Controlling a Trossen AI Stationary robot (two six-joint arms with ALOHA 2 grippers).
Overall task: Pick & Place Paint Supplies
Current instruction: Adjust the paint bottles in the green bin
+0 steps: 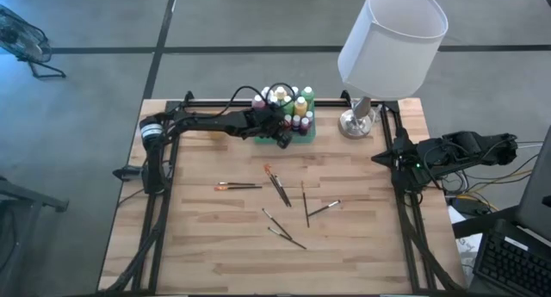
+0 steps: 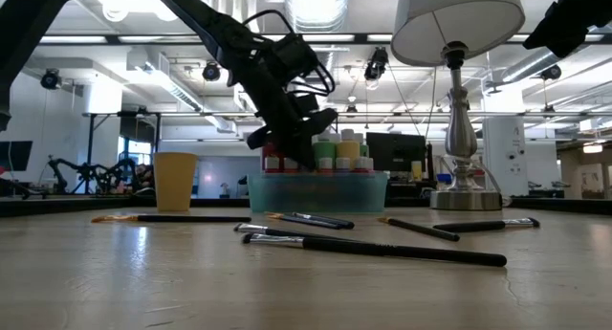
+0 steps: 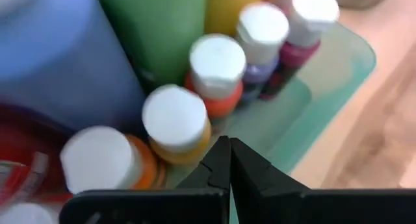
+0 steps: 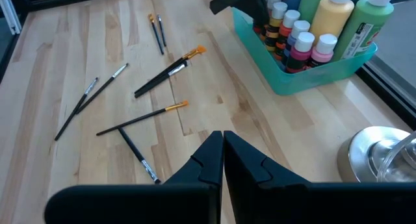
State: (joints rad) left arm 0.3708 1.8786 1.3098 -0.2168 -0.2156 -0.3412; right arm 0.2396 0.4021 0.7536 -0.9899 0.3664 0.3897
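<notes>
A teal-green tray (image 1: 303, 135) at the table's far middle holds paint bottles: tall green and yellow ones (image 4: 338, 19) at the back and small white-capped ones (image 3: 175, 120) in front. My left gripper (image 3: 227, 162) is shut with nothing between its fingers. It slants down over the tray's near left corner (image 1: 281, 139), right beside the small bottles. Several dark-handled paintbrushes (image 1: 277, 187) lie flat and scattered on the wood nearer the front. My right gripper (image 4: 223, 152) is shut and waits above the table's right edge.
A table lamp with a white shade (image 1: 393, 37) and a metal base (image 1: 356, 121) stands just right of the tray. A yellow cup (image 2: 175, 181) shows left of the tray in the low view. Bare wood lies at the front and left.
</notes>
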